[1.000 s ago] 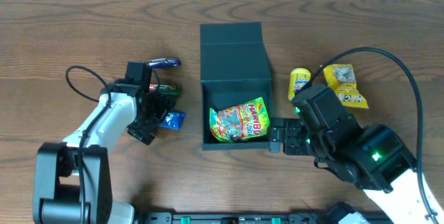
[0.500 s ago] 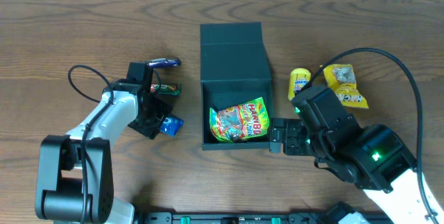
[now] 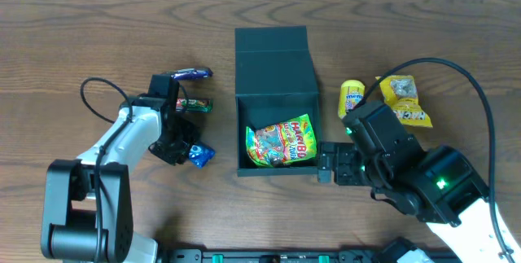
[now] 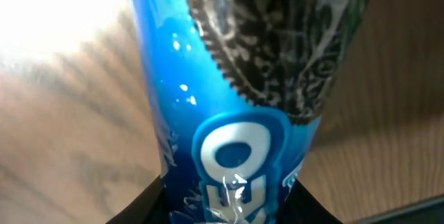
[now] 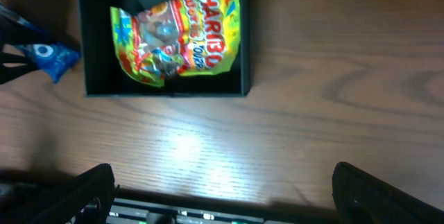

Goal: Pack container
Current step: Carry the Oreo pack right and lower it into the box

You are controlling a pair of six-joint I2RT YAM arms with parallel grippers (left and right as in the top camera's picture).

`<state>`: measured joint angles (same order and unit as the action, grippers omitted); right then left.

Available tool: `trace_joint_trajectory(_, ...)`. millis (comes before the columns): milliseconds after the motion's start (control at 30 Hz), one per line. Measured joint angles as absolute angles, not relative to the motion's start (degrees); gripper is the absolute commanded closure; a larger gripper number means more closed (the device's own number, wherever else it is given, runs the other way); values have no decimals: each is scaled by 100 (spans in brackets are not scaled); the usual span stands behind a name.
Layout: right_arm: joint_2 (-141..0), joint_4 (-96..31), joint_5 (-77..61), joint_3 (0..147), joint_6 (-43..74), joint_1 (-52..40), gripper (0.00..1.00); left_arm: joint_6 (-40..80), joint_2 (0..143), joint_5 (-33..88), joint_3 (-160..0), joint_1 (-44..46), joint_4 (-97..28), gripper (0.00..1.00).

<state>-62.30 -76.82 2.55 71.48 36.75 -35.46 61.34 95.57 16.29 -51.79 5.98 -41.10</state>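
"HARIBO" is read in red letters on the yellow-green sweet bag [image 5: 177, 33] in the container [image 5: 94, 2]; smaller print is too blurred. On the blue packet [image 4: 229, 134] a white "O" & part of an "E" are seen. Print on the yellow tube [image 3: 352, 98] can't be read.

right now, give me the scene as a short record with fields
container: lid open
inside: haribo bag
left gripper: fingers around oreo packet, firm clamp unclear
right gripper: open, empty, by the container's near right corner
left of container: purple packet, dark bar
right of container: yellow tube, yellow bag
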Motion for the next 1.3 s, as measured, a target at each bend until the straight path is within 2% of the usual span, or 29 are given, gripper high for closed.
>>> trace_joint_trajectory(233,-6106,-7863,250,7144,3754,-3347,1,6346,8914,1741,-5946,1135,-4456,94)
trace_joint_trajectory(433,-5483,-7915,255,7140,4012,-2810,1,7743,8239,1612,-6711,2331,-3577,94)
trace_joint_trajectory(633,-4906,-7999,257,7140,4130,-2676,1,9507,8595,1157,-6720,3544,-2335,94)
trace_joint_trajectory(767,-4757,-8114,255,7140,4163,-2672,1,10521,9035,963,-6722,4038,-1855,94)
trace_joint_trajectory(967,-4759,-8320,257,7140,4167,-2668,1,11292,9487,829,-6720,4178,-1649,94)
trace_joint_trajectory(1300,-4759,-8331,257,7140,4167,-2668,1,11594,9526,554,-6720,4178,-1651,94)
